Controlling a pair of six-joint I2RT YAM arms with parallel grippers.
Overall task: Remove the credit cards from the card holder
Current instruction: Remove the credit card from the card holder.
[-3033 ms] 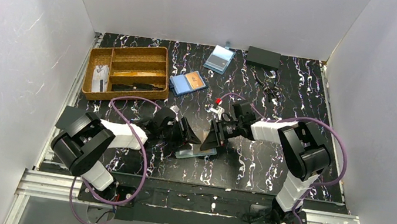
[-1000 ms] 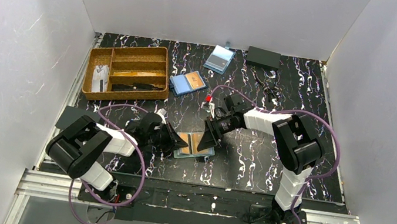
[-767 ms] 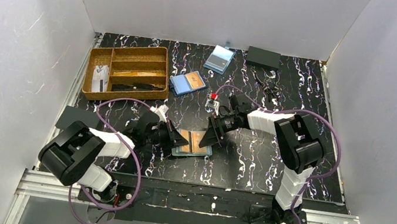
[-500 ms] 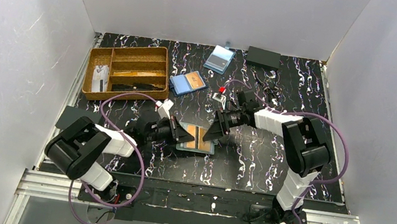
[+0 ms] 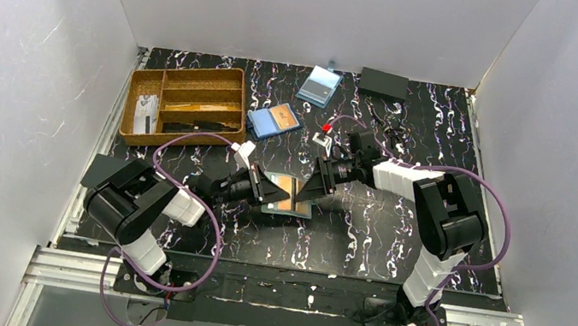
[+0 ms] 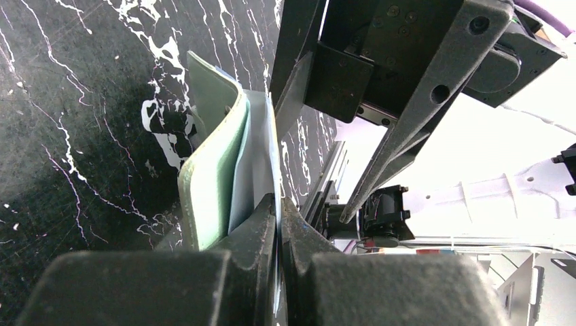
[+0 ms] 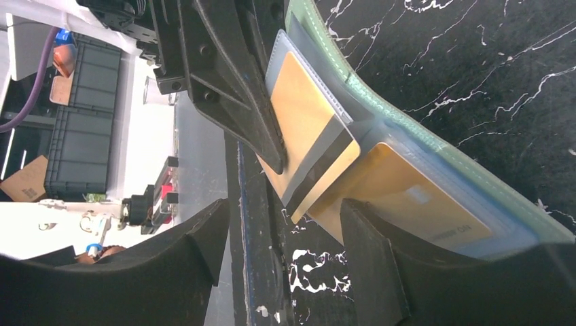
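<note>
Your left gripper (image 6: 278,221) is clenched on the pale clear inner leaf (image 6: 260,146) of the flat teal-green card holder (image 6: 210,163), splayed open between both jaws, while your right gripper (image 7: 278,258) gapes empty, the black-striped gold card (image 7: 302,122) just ahead of its fingertips (a second gold card (image 7: 414,204) sits pocketed beside it).

walls (image 5: 308,10): plain white panels | table (image 5: 361,234): black marble, white veins | light: even

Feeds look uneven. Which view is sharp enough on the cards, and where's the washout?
Left wrist: card holder sharp, background at right blown out white, left claw dark and soft up close. Right wrist: striped gold card crisp, pocketed one hazy with some glare, washout at upper left. Top external: evenly lit, but cards tiny.
</note>
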